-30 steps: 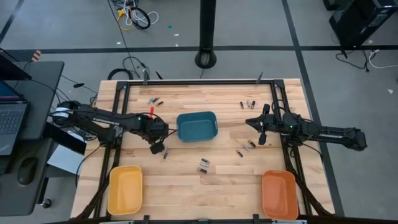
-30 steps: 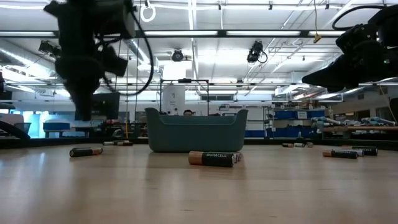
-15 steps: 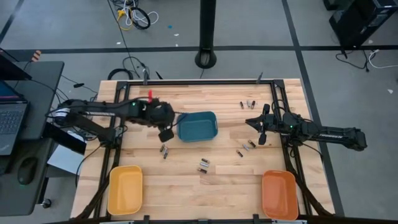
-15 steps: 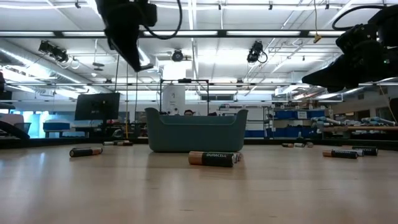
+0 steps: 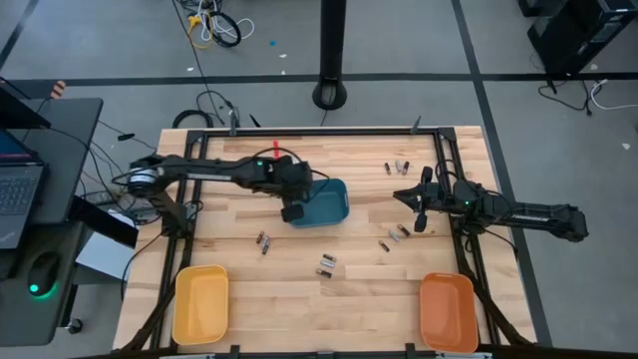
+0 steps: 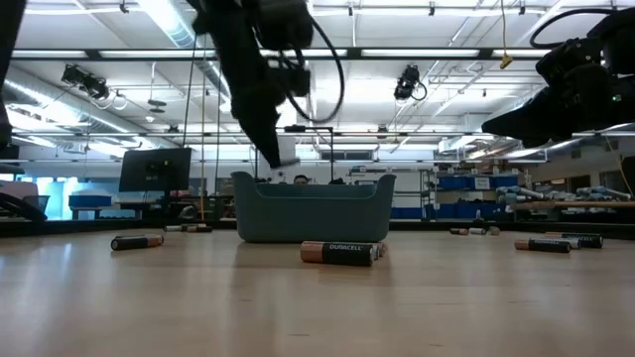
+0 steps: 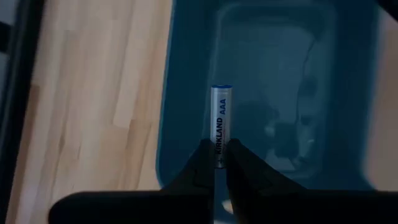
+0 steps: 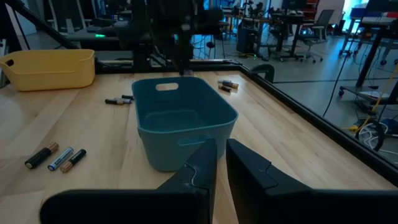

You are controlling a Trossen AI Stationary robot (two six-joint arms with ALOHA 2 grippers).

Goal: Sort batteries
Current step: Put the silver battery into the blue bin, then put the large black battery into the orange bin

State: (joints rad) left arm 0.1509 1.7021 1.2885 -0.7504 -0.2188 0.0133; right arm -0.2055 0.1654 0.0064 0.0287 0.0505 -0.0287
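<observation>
High view: left claw (image 5: 292, 212) hangs over the near-left rim of the teal plastic bin (image 5: 329, 202) at mid-tabletop; right claw (image 5: 420, 221) waits above the loose dark cylindrical batteries (image 5: 326, 264) on the pale wooden tabletop (image 5: 299, 299); yellow tray (image 5: 200, 304) and orange tray (image 5: 448, 311) sit at the front corners. Low view: left claw poised just above the bin's rim, a copper-ended battery (image 6: 340, 252) lying in front. Left wrist view: fingers clamped on a slim silver AAA cell (image 7: 221, 121), held over the bin's interior. Right wrist view: fingers nearly together, holding nothing. Step in hand, by judgement: delivery. Next move calls for parting the fingers to drop the cell inside the walls.
</observation>
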